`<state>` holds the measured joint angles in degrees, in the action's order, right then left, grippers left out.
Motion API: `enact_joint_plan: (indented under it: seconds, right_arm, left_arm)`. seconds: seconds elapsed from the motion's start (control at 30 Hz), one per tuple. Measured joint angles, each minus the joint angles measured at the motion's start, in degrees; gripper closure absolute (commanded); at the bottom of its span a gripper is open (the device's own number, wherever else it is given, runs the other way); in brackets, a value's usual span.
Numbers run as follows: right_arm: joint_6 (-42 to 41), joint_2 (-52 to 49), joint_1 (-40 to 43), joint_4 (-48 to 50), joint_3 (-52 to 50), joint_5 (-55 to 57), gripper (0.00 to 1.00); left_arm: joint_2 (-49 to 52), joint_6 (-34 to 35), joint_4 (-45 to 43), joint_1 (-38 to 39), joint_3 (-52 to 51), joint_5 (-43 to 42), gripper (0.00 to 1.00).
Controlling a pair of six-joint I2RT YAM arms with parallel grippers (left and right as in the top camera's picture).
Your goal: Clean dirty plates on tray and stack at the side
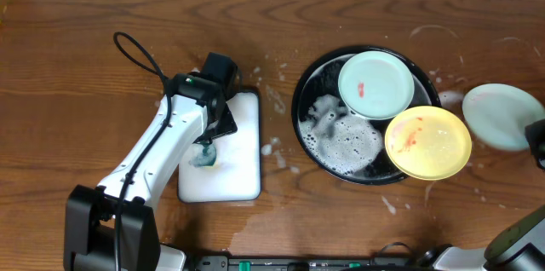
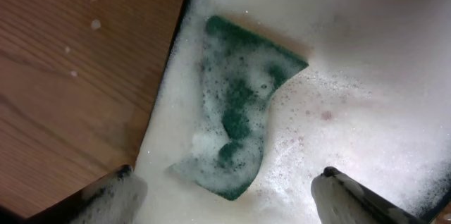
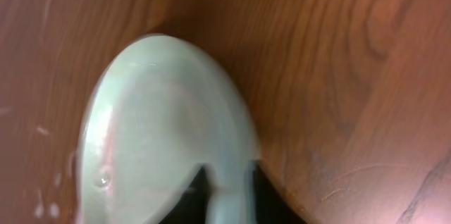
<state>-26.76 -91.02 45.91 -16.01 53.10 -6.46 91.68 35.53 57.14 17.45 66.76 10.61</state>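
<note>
Plate (image 3: 162, 125) in pale mint lies on the table (image 1: 77, 41) right of the tray (image 1: 305, 92), its rim between my right gripper's (image 3: 229, 192) fingers, pinched or freed I cannot tell, so I'd spread them fully before backing off level; left gripper (image 2: 227, 182) gapes above the sponge (image 2: 239, 111).
</note>
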Motion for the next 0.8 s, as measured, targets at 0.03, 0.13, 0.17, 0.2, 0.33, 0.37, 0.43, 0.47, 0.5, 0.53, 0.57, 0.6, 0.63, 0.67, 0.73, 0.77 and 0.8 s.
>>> enact_joint_plan:
  seconds: [0.03,0.13,0.17,0.2,0.33,0.37,0.43,0.47,0.5,0.53,0.57,0.6,0.63,0.67,0.73,0.77,0.8]
  right_arm:
    - [0.63,-0.15,0.20,0.07,0.00,-0.35,0.53]
    - [2.10,0.11,0.31,0.04,0.00,-3.15,0.45]
    - [2.40,0.35,0.26,-0.04,0.00,-4.61,0.44]
    - [2.54,0.79,0.11,-0.07,0.00,-6.47,0.44]
    - [2.67,5.35,-2.49,-1.97,0.00,-13.97,0.43]
    - [2.75,7.13,-3.78,-3.45,0.02,-15.32,0.43]
    - [3.37,11.26,-7.17,-8.33,0.11,-17.20,0.42]
    - [4.02,13.64,-9.66,-11.47,0.22,-17.18,0.42]
    - [4.57,15.12,-11.32,-13.88,0.28,-16.76,0.42]
    - [5.09,16.90,-13.62,-16.83,0.31,-15.56,0.42]
    - [5.60,18.25,-15.78,-19.54,0.35,-13.55,0.43]
    - [6.08,19.37,-17.94,-22.27,0.35,-11.17,0.43]
    - [6.51,20.06,-20.09,-24.74,0.35,-8.81,0.43]
    - [6.80,20.44,-21.99,-26.75,0.37,-6.38,0.44]
    - [7.32,20.46,-26.36,-31.52,0.35,0.39,0.46]
    - [7.50,20.28,-28.20,-33.05,0.35,3.96,0.46]
    - [7.50,20.13,-29.59,-33.83,0.35,6.82,0.46]
  left_arm:
    - [0.00,0.00,0.00,0.00,0.02,0.00,0.16]
    - [0.00,0.00,0.00,0.00,0.00,0.00,0.16]
    - [0.00,0.00,0.00,0.00,0.02,0.02,0.16]
    - [0.00,0.00,0.00,0.00,0.02,0.00,0.17]
    - [0.00,0.00,0.00,0.00,0.00,0.00,0.17]
    - [0.00,0.00,0.00,0.00,0.00,0.00,0.17]
    - [0.00,0.00,-0.02,0.00,0.00,0.00,0.16]
    - [0.00,0.00,0.00,0.00,0.00,0.00,0.17]
    - [0.00,0.00,-0.02,0.00,0.00,0.00,0.17]
    - [0.00,0.00,0.00,0.00,0.00,0.00,0.17]
    - [0.00,0.00,-0.02,0.00,0.00,0.02,0.17]
    - [0.00,0.00,-0.02,0.00,0.00,0.00,0.17]
    - [0.00,0.00,-0.02,0.00,0.02,0.00,0.17]
    - [0.00,0.00,0.00,0.00,0.00,0.00,0.17]
    - [0.00,0.00,0.00,0.00,0.02,0.00,0.16]
    - [0.00,0.00,-0.02,0.00,0.00,0.02,0.17]
    - [0.00,0.00,-0.02,0.00,0.02,0.02,0.17]
